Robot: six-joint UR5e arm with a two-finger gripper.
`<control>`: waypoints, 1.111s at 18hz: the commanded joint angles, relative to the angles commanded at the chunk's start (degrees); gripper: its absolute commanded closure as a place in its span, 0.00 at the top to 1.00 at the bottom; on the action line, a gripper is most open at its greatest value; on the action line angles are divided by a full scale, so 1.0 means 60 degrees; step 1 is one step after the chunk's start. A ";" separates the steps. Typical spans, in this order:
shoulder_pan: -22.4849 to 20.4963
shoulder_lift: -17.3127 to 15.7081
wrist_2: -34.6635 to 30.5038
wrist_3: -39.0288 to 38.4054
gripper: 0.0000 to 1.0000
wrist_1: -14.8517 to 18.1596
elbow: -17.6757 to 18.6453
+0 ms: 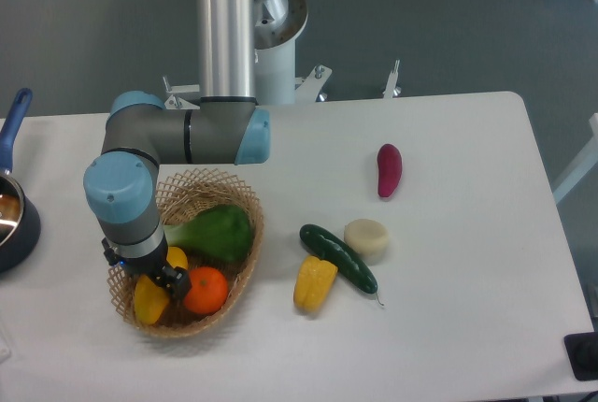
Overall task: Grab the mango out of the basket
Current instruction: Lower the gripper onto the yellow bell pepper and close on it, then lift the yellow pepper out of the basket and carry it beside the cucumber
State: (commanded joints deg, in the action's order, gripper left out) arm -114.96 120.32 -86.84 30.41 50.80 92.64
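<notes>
The gripper (pixel 161 276) hangs low inside the basket (pixel 245 204), mostly hidden under the arm's grey-and-blue wrist; whether its jaws are spread or closed, and whether they have hold of anything, cannot be told from this view. The mango (pixel 149 298) lies in the basket just below and left of the gripper, its yellow body partly covered by the black fingertips, with a second sliver of yellow showing just right of the wrist. Touching the gripper's right side is the orange (pixel 206 290), and above that, right of the wrist, a green vegetable (pixel 213 231) leans against the wicker rim. Well to the right of the tool, out on the white table (pixel 448 327), sit a yellow bell pepper (pixel 314 282), a dark cucumber (pixel 338 258) touching it, and a pale round block (pixel 366 238) beside the cucumber — farther right and up lies a purple sweet potato (pixel 389 169). Far left of the gripper, a blue pot (pixel 15 224) is cut off by the frame edge. Behind the table the floor (pixel 420 19) is dull grey carpet, and the arm's white base (pixel 277 42) stands at the table's far edge.
</notes>
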 joint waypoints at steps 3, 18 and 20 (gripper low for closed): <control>0.0000 0.0000 -0.0044 0.0000 0.40 -0.0014 0.0058; -0.0496 -0.1155 0.0000 0.0088 0.31 -0.0015 0.0074; -0.0862 -0.1551 0.0029 0.0073 0.31 0.0000 -0.0073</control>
State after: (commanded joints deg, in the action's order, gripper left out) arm -120.13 111.02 -86.66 30.85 50.80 92.20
